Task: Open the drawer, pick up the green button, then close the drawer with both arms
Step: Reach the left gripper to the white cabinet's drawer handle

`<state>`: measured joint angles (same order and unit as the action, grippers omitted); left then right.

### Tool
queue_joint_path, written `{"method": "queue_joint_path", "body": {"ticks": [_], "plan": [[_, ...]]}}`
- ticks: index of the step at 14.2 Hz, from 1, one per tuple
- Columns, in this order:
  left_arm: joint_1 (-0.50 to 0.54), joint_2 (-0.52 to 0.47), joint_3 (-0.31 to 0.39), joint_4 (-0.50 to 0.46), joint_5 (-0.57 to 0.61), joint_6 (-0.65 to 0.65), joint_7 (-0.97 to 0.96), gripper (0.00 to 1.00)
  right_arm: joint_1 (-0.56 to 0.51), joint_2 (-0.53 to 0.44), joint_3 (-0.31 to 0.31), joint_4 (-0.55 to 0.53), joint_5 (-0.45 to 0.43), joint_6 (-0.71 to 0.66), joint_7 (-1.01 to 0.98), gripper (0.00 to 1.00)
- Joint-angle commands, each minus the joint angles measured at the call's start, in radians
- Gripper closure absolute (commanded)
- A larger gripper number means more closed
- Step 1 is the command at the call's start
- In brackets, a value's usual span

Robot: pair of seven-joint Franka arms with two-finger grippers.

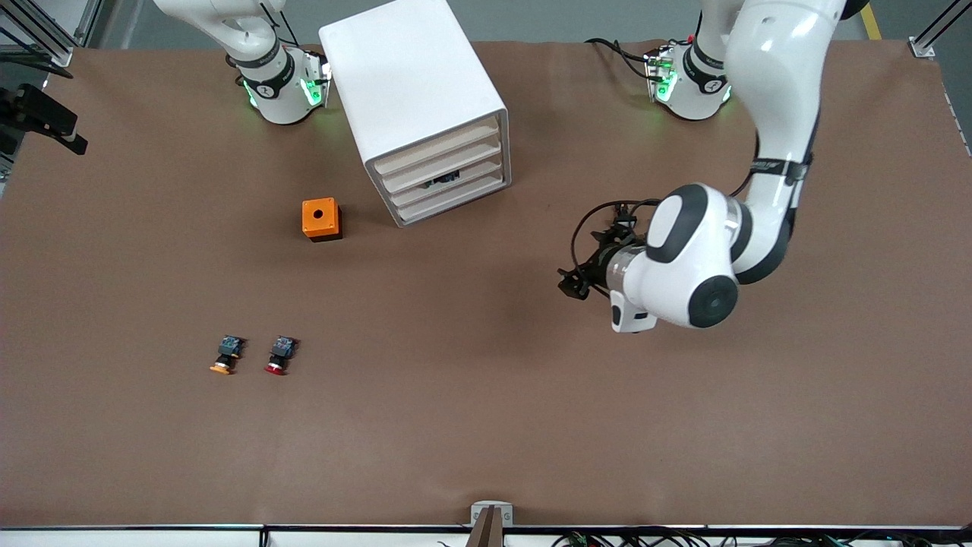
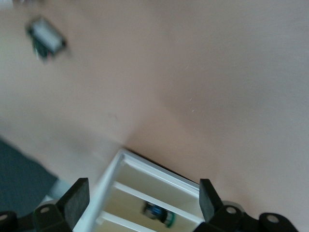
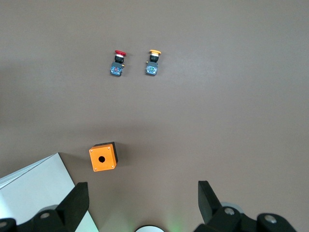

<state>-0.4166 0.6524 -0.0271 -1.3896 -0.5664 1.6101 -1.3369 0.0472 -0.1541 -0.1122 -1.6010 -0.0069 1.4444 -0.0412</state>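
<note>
The white cabinet [image 1: 414, 99] stands near the robots' bases, with its four cream drawer fronts turned toward the left arm's end. The drawer [image 1: 454, 187], third from the top, is pushed in. The green-capped button [image 1: 443, 180] shows as a dark spot in the gap above the drawer's front. It also shows in the left wrist view [image 2: 159, 215]. My left gripper [image 1: 573, 282] is open and empty over bare table in front of the drawers, its fingers wide apart in the left wrist view [image 2: 141, 191]. My right gripper [image 3: 140, 193] is open and empty, up near its base.
An orange box [image 1: 321, 219] with a round hole stands beside the cabinet, toward the right arm's end. A red-capped button [image 1: 279, 355] and a yellow-orange-capped button [image 1: 226, 355] lie nearer the front camera. The right wrist view shows the box [image 3: 103, 157] and the cabinet's corner [image 3: 29, 188].
</note>
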Motion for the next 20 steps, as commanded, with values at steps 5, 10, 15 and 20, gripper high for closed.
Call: {"method": "queue_joint_path", "body": {"ticks": [5, 10, 15, 20], "plan": [[-0.018, 0.174, -0.089, 0.073, -0.211, -0.07, -0.577, 0.0, 0.0, -0.013, 0.002, -0.005, -0.028, 0.001, 0.007, 0.0], [-0.022, 0.286, -0.137, 0.072, -0.357, -0.11, -0.836, 0.0, 0.003, -0.013, 0.003, -0.004, -0.042, 0.002, 0.007, 0.0], [-0.028, 0.375, -0.158, 0.066, -0.441, -0.119, -0.94, 0.22, 0.006, 0.028, 0.003, 0.047, -0.042, -0.009, 0.015, 0.0], [-0.091, 0.389, -0.162, 0.06, -0.437, -0.167, -0.906, 0.48, 0.011, 0.074, 0.003, 0.047, -0.042, -0.009, 0.009, 0.0]]}}
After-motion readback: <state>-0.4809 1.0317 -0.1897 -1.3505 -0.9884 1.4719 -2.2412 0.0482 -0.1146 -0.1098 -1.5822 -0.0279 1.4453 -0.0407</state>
